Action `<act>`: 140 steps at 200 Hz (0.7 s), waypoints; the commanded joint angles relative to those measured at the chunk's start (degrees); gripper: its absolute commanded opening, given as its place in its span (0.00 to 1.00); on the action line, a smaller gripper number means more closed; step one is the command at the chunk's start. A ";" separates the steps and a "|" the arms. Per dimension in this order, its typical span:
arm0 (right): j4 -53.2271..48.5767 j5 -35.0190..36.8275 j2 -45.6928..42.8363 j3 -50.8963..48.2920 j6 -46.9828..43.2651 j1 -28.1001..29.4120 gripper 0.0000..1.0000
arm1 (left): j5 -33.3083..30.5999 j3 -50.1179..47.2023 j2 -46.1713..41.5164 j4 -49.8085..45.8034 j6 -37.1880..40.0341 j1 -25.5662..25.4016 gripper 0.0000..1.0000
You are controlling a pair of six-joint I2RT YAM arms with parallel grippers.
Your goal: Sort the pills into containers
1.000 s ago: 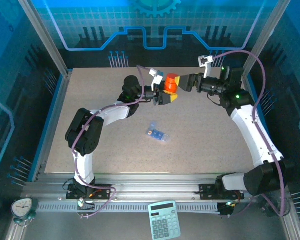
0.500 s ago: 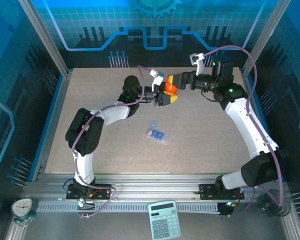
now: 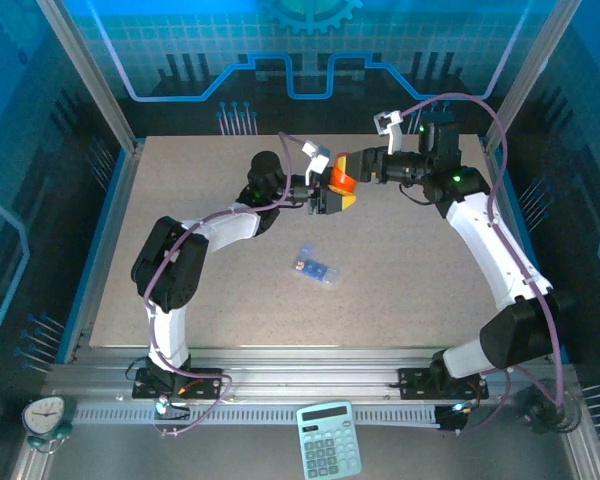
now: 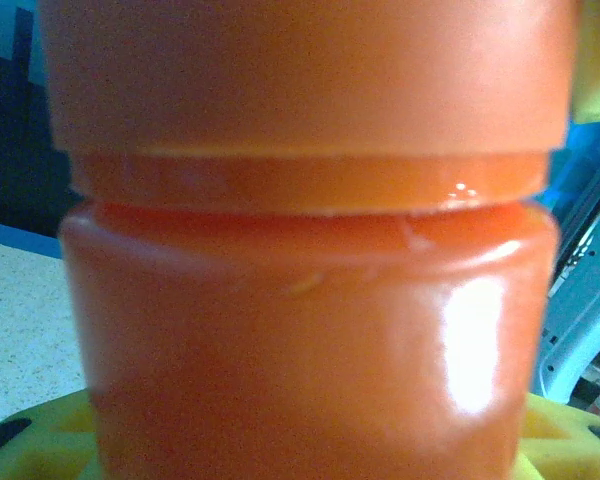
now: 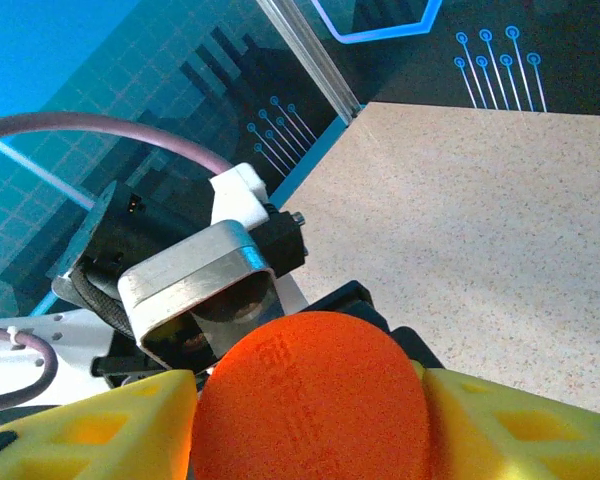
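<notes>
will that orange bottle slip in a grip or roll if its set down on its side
Probably slippery: the orange bottle has a glossy wall with bright glare. Being round, it would likely roll if laid on the table. It looks like rigid plastic, so a firm squeeze should not dent it.

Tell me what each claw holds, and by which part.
Left claw: orange cylindrical plastic bottle, by its body. Right claw: its round orange cap, by the sides.

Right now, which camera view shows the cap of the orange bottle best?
The right wrist view: the round cap faces the lens, its embossed top clear between yellow fingers. The left wrist view gives its side wall above the bottle, very close. The top external view shows it small.
</notes>
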 commanded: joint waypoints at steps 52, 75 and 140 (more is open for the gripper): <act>0.64 4.69 -2.88 -3.31 0.84 2.34 0.45 | -3.38 1.22 -2.76 -4.00 6.96 -0.52 0.03; 2.80 12.21 -4.95 -7.67 3.70 4.07 0.43 | -9.59 -0.44 -5.28 -7.76 12.96 -1.36 0.03; 12.55 28.22 -9.50 -20.31 11.20 8.36 0.43 | -26.66 -5.09 -10.18 -9.40 23.70 -5.69 0.05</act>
